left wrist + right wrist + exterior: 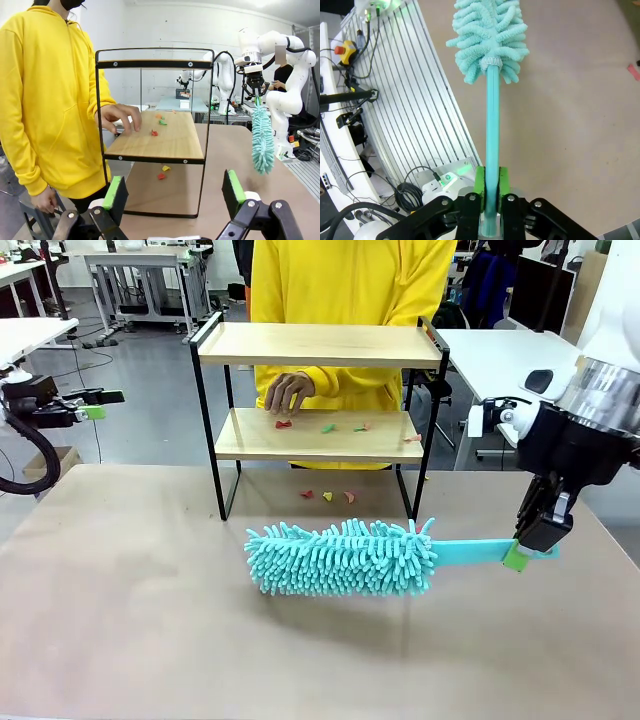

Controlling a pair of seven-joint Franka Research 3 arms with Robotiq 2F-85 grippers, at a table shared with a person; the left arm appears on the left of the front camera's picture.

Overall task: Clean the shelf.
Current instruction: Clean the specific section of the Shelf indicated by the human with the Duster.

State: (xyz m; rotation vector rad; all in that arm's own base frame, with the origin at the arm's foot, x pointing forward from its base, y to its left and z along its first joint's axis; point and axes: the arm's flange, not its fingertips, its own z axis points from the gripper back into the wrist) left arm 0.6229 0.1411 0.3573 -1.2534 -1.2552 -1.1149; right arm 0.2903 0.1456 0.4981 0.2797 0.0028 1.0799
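- Left gripper (100,403) hovers off the table's (120,590) left edge, jaws wide apart, holding nothing.
- The shelf (320,343) stands at the middle of the far edge. A person's hand (289,392) rests on the lower board, and paper scraps (285,424) lie beside it. More scraps (327,496) lie on the table under the shelf.
- Duster (340,558) lies crosswise near the shelf's front, with its fluffy head pointing left.
- Right gripper (520,555) is clamped on the end of the duster's handle.
- Likely next step: lift the head to lower-board height and enter between the front posts. Sweep the scraps to the front edge, staying clear of the hand and side rails.
- Can't tell whether the head touches the table. A small patch at the back of the lower board is hidden behind the hand.
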